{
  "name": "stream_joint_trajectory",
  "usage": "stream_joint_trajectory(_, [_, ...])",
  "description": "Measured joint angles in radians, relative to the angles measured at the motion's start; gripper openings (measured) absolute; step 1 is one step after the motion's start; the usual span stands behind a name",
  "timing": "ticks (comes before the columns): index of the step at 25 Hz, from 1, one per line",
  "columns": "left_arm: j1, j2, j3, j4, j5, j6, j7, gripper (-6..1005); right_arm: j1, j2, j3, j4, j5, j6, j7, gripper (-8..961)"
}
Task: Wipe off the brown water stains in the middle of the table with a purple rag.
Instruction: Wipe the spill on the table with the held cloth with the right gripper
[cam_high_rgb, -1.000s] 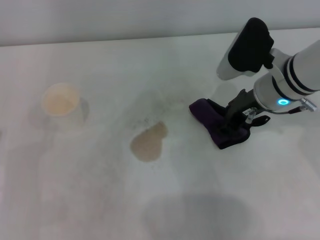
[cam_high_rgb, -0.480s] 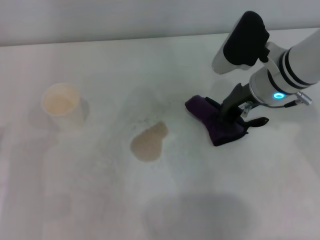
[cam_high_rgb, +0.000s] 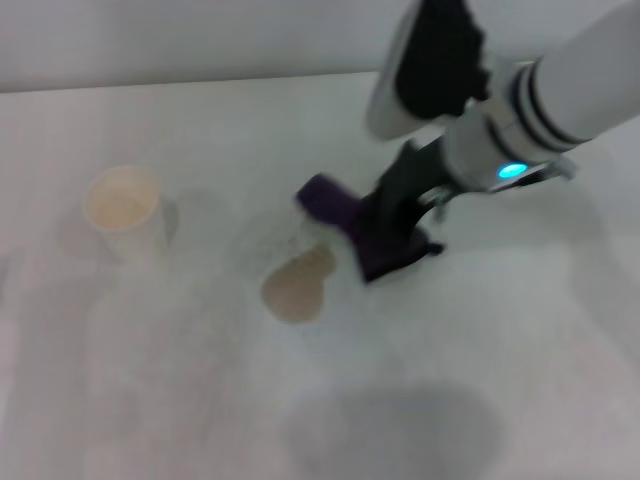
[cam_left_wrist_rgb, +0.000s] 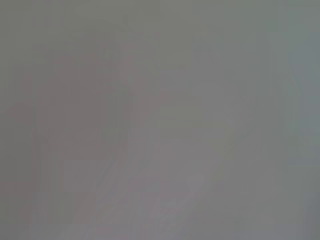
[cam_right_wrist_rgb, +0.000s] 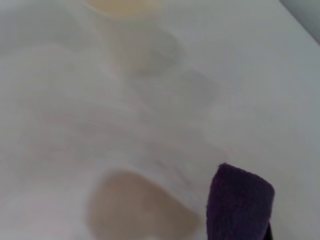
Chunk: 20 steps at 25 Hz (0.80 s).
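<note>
My right gripper holds the purple rag. Its dark fingers are closed on the cloth, which is held a little above the table. The rag is a dark purple bundle. One end sticks out toward my left side, and the other end sits under my gripper with a bit of black edge showing.

The brown water stains are on the white table, near the middle. They make one flat tan blotch, wider at the near end and narrower at the far end. The rag is just beside the stain, on its far right side. The rag does not touch the stain's edge.

In my right wrist view the rag shows as a purple lump right next to the tan stain.

A pale cream cup stands upright on the table, well apart from the stain, off to my left. In my right wrist view the cup sits past the stain.

My left arm is not in the head view. Its wrist view shows only plain grey, so I cannot see that gripper.
</note>
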Motion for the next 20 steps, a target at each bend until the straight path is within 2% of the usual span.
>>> stream_joint_trajectory(7, [-0.001,0.000,0.002,0.001,0.002,0.001,-0.003,891,-0.006,0.006,-0.234,0.022,0.135,-0.024,-0.134,96])
stream_joint_trajectory(12, [-0.014,0.000,0.002,0.000,0.002,0.001,-0.004,891,-0.001,0.009,-0.346,0.059,0.169,-0.139,-0.159,96])
stream_joint_trajectory(16, [-0.023,0.000,-0.001,0.002,0.002,0.001,-0.004,891,0.038,0.009,-0.376,0.158,0.163,-0.269,-0.160,97])
stream_joint_trajectory(20, [-0.025,0.001,-0.006,-0.001,0.001,0.001,-0.011,890,0.080,0.004,-0.356,0.259,0.110,-0.410,-0.159,97])
